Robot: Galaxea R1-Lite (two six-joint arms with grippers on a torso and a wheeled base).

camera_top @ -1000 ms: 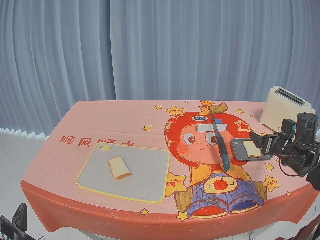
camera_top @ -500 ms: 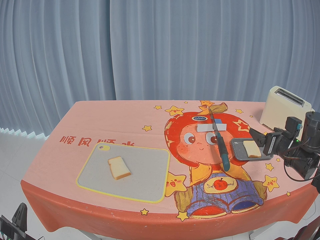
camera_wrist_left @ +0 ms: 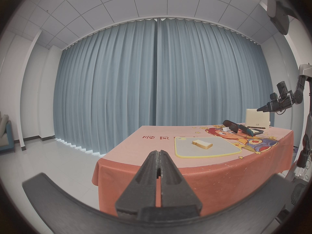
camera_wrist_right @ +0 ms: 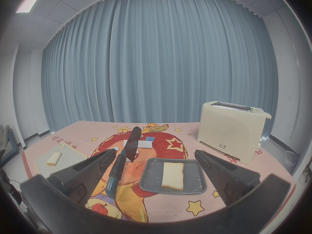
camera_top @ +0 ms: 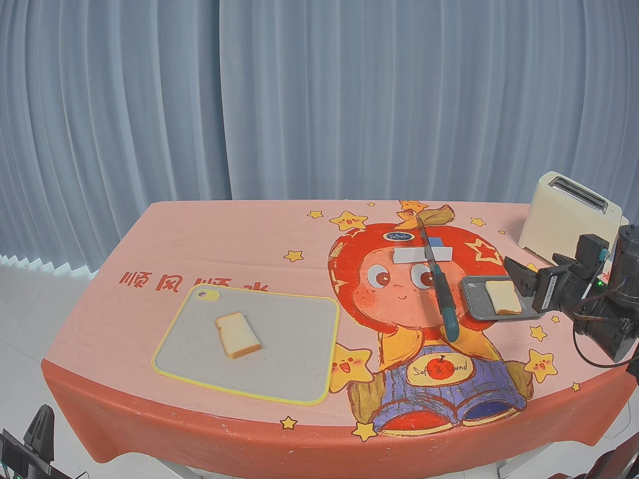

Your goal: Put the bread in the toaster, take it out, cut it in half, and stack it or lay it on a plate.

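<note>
1. On the grey rectangular metal tray, a pale bread slice lay flat.
2. Right gripper hovered beside the tray, jaws spread wide, empty.
3. Left gripper hung low, jaws pressed together.
4. Second slice lay on grey yellow-rimmed cutting board.

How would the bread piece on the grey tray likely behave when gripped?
The bread piece looks thin and soft, so probably light and easily squashed. Lying flat on the tray, it likely slides rather than rolls if pushed.

Table w/ cutting board, knife, tray, toaster.
</note>
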